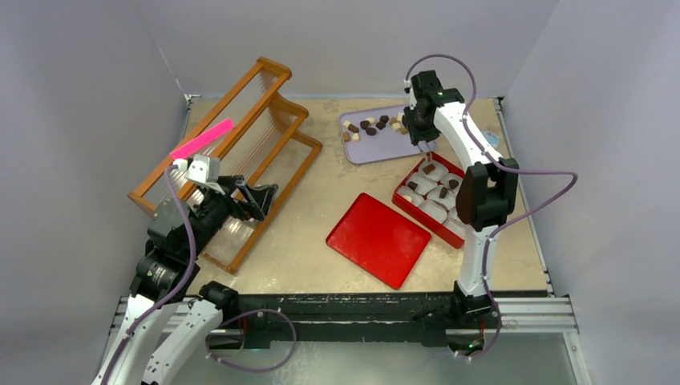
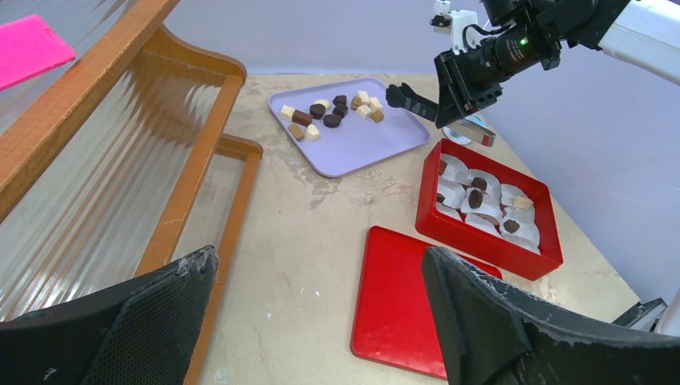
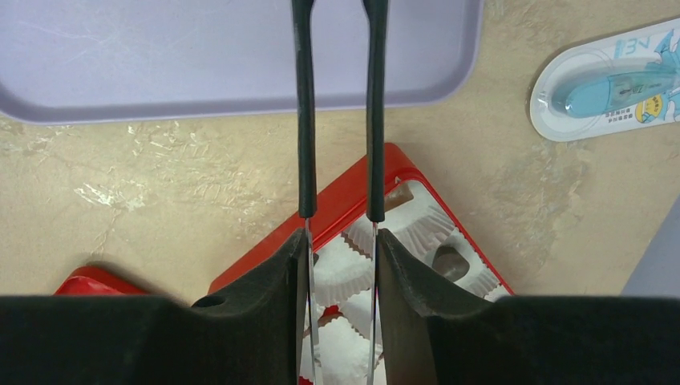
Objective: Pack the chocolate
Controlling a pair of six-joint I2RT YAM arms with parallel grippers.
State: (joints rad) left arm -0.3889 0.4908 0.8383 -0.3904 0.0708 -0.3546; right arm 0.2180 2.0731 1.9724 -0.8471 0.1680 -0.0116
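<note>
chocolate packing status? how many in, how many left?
Done: about seven pieces sit in paper cups in the red box. In hand: apparently nothing; the right claw hovers between box and lavender tray, its tweezer tips part-open with nothing visible between them. Left: roughly a dozen chocolates on the tray, and the red lid is off.

Chocolate [image 2: 330, 111] lies on the lavender tray [image 2: 385, 140] beside a red box [image 2: 481, 241].

Chocolate [image 2: 330, 112] dark brown, mid-brown, cream; tray [image 2: 385, 136] pale lilac; box [image 2: 481, 245] and flat lid [image 1: 378, 239] red; paper cups [image 2: 461, 195] white, pleated; rack [image 1: 277, 120] orange-brown wood; card [image 1: 201, 138] hot pink; tabletop [image 1: 305, 249] mottled beige; packet [image 3: 609, 88] white and turquoise.
</note>
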